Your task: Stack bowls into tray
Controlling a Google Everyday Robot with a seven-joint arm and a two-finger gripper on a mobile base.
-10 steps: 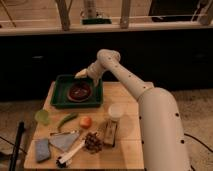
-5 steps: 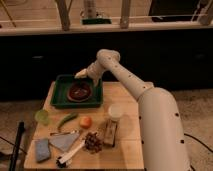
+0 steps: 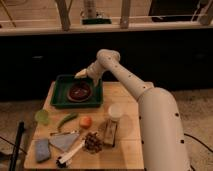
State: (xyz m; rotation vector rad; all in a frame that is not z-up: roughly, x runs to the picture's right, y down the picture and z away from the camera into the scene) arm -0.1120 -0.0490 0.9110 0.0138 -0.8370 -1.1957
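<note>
A dark maroon-brown bowl (image 3: 79, 91) sits inside the green tray (image 3: 59, 98) at the back left of the wooden table. My gripper (image 3: 81, 74) hangs at the end of the white arm, just above the tray's far edge and slightly behind the bowl. It holds nothing that I can see.
On the table in front of the tray lie a light green cup (image 3: 42, 116), a green pepper (image 3: 65, 120), an orange fruit (image 3: 85, 121), a white cup (image 3: 116, 111), a brown packet (image 3: 110, 132), a pine cone (image 3: 92, 142), a blue sponge (image 3: 42, 150) and a white-handled tool (image 3: 70, 153).
</note>
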